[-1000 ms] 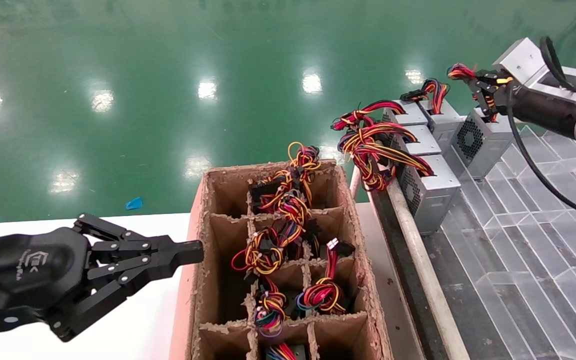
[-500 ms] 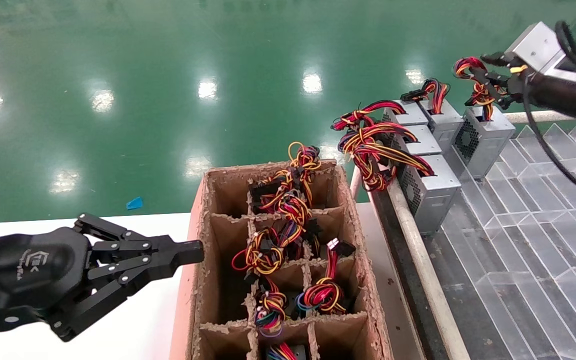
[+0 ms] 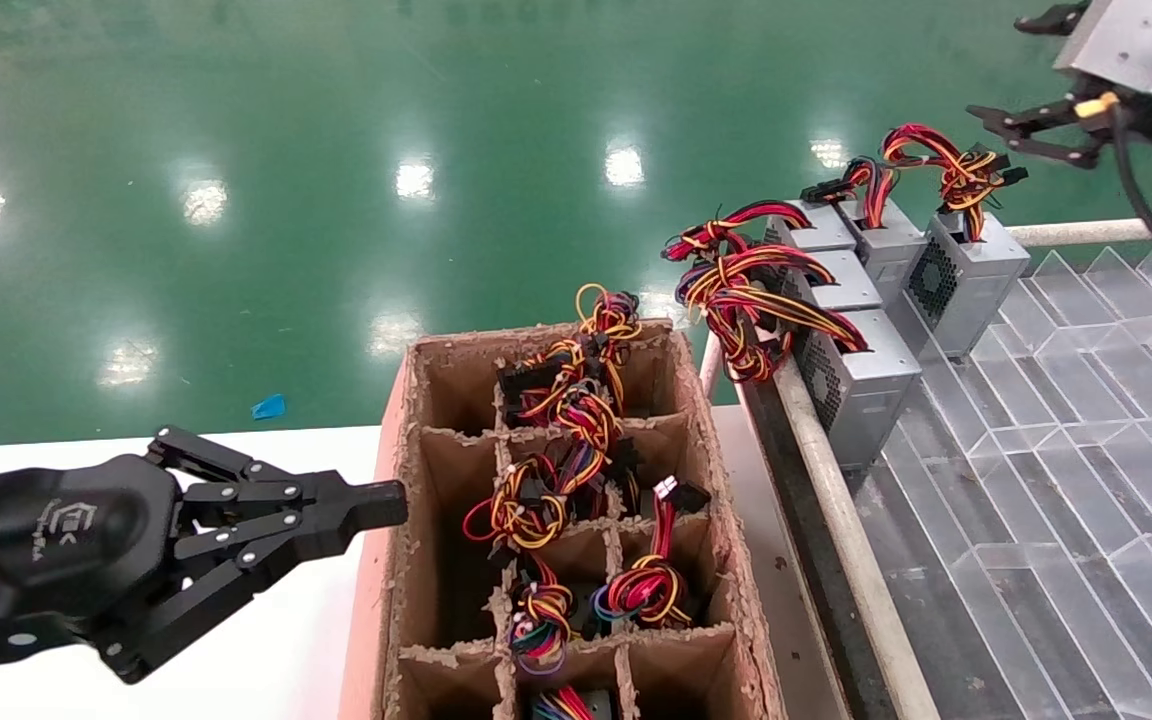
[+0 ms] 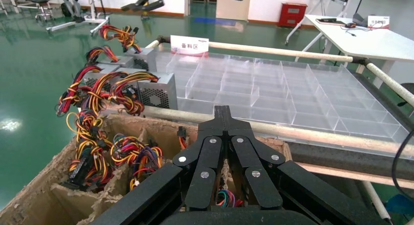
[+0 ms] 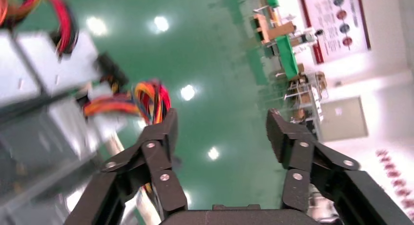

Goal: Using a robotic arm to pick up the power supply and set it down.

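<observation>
The power supply [image 3: 978, 272], a silver-grey box with a fan vent, stands upright at the far end of the clear divider tray [image 3: 1086, 450]. Its red, yellow and black wire bundle [image 3: 948, 165] sticks up from its top. My right gripper [image 3: 998, 66] hangs open above and to the right of that bundle, holding nothing. The right wrist view shows the open fingers [image 5: 166, 132] over green floor, with wires [image 5: 152, 95] and blurred grey boxes [image 5: 39, 64] beside them. My left gripper [image 3: 391, 503] is shut and empty beside the cardboard box [image 3: 416, 440], and it also appears in its own wrist view [image 4: 223, 112].
Three more power supplies [image 3: 861, 380] with wire bundles stand in a row along the metal rail [image 3: 836, 500]. The cardboard divider box holds several wired units [image 3: 536, 500]. A white table [image 3: 276, 660] lies under the left arm. Green floor lies beyond.
My right gripper has opened, let go of the wire bundle and risen up and to the right. The power supply stays standing on the tray. The left arm has not moved.
</observation>
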